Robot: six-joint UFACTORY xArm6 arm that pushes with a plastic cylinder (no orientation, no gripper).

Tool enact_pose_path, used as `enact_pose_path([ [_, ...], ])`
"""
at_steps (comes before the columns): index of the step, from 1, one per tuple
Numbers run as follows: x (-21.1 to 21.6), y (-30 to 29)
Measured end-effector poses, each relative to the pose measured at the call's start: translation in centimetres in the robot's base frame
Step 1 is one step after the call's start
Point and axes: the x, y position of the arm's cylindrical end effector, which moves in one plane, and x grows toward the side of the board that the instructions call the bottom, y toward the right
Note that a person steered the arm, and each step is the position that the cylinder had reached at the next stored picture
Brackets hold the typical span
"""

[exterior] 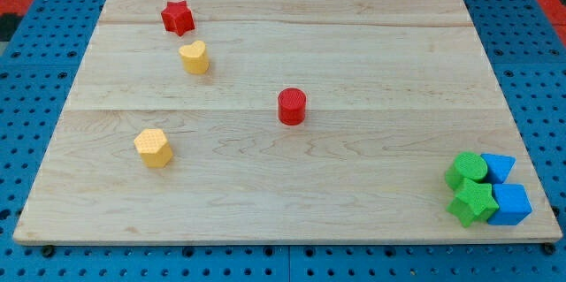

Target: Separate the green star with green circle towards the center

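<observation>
My tip out of view (rod too); blue triangle partly behind green circle.

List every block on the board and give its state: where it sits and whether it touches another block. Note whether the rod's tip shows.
red star: alone, top left
yellow heart: alone, below red star
red cylinder: alone, near centre
yellow hexagon: alone, left
green circle: bottom right cluster, touching green star
green star: touching blue cube
blue cube: in cluster
blue triangle: in cluster
my tip: not in view
</observation>
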Motion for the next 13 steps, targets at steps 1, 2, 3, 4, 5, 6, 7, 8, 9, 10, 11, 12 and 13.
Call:
enact_pose_path([
  [1, 2.2, -0.5],
  [2, 2.3, -3.6],
  [3, 2.3, -4.7],
  [4, 2.3, -5.0],
  [5, 2.3, -7.4],
  [6, 2.3, -9.6],
  [7, 1.6, -7.6],
  [8, 1.5, -6.2],
  [9, 1.5, -6.2],
  [10, 0.7, -6.4],
  [11, -0.2, -7.9],
  [12, 1.0, -8.7],
  [13, 2.4, -9.6],
])
